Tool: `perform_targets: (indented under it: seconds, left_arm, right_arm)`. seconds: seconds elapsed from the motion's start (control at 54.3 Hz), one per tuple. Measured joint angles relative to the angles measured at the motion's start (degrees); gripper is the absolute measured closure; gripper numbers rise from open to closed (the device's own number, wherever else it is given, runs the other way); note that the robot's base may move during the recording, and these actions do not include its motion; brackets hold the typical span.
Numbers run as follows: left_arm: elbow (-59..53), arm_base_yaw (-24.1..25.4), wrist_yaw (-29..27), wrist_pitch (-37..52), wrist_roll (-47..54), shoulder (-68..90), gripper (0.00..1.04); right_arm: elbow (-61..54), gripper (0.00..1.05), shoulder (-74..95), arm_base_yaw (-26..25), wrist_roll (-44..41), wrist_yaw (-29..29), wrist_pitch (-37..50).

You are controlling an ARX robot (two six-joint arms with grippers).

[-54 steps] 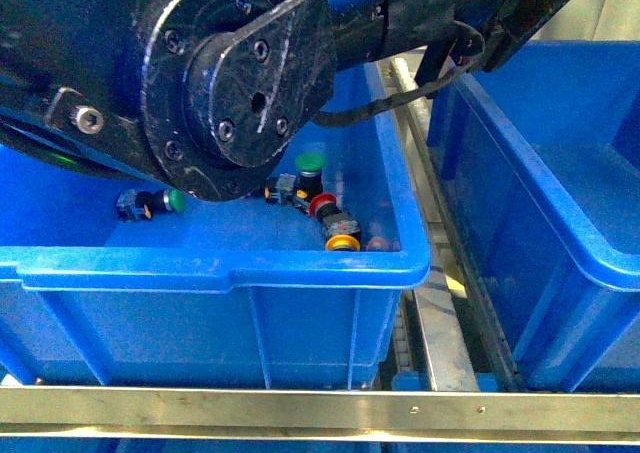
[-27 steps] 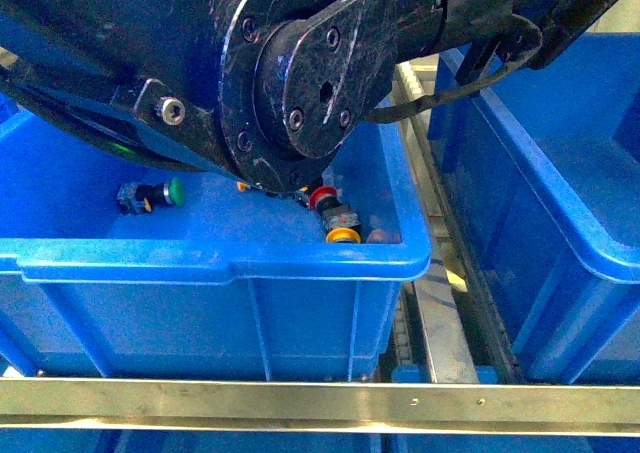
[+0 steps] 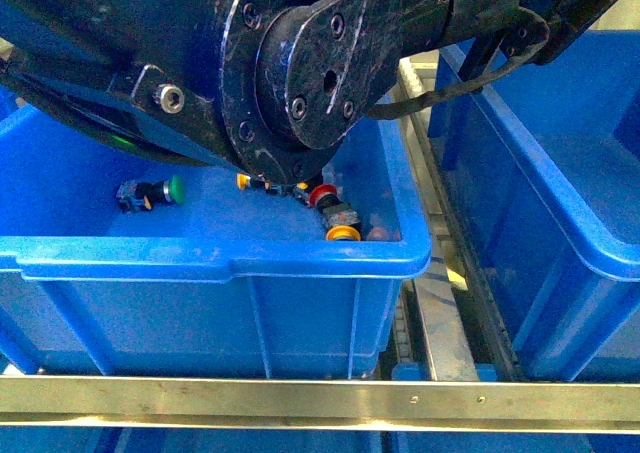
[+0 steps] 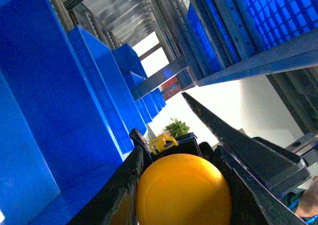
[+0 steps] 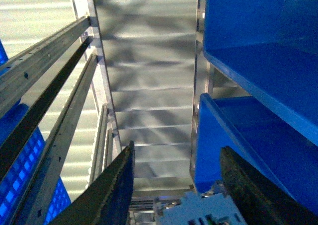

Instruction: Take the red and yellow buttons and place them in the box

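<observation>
Between the fingers (image 4: pixel 124 195) of the left claw (image 4: pixel 181 195) sat the yellow button (image 4: pixel 183 190), its wide round cap filling the gap, with the dark fingers closed against it on both sides. That claw was turned toward stacked blue bins (image 4: pixel 89 96) and grey shelf rails (image 4: pixel 258 61), with a bright opening beyond them. In the front view a large black arm joint (image 3: pixel 300 63) hung over the near blue bin (image 3: pixel 220 263), hiding much of its floor; neither claw showed there. Inside that bin the red button (image 3: pixel 322 195) lay near the right wall, touching other parts, an orange-faced button (image 3: pixel 343 233) just beside it toward the near rim, and a green-capped button (image 3: pixel 160 191) lay well apart on the left. A second blue box (image 3: pixel 560 213) stood to the right, across a metal rail (image 3: pixel 440 323). The right claw (image 5: pixel 176 195) stood apart with a pale-blue-topped part between its fingers, facing corrugated grey panels (image 5: pixel 149 86) and blue bin undersides.
</observation>
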Motion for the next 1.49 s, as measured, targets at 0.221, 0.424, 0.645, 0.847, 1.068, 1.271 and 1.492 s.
perform_targets:
  seconds: [0.221, 0.424, 0.645, 0.847, 1.068, 1.271, 1.492]
  left_arm:
    - [0.3, 0.1, -0.6, -1.4, -0.7, -0.6, 0.71]
    - [0.3, 0.7, -3.1, -1.5, -0.3, -0.8, 0.49]
    - [-1.8, 2.6, -6.6, -1.2, 0.8, -2.7, 0.13]
    - [-9.6, 8.8, -9.6, -1.2, 1.1, -12.4, 0.08]
    - [-25.0, 17.2, -7.2, -4.3, 4.0, -28.5, 0.08]
    - [-42.6, 29.9, -1.1, -12.2, 8.4, -48.5, 0.08]
    - [-60.2, 49.6, 14.3, -33.1, 12.3, -75.9, 0.08]
  right_arm:
    - [-0.1, 0.74, 0.2, 0.0, -0.5, 0.2, -0.2]
    - [-0.1, 0.75, 0.1, -0.5, -1.3, -0.3, -0.2]
    - [-1.0, 0.77, -0.3, -1.9, -1.8, -0.9, 0.1]
    - [-1.8, 0.77, -0.2, -5.7, -3.3, -1.3, 0.4]
    - [-1.8, 0.77, -0.2, -7.7, -5.3, -1.5, -0.1]
    - [-1.8, 0.77, -0.2, -7.9, -7.3, -1.1, -0.8]
    - [-1.8, 0.78, -0.4, -6.8, -8.7, 0.3, -1.3]
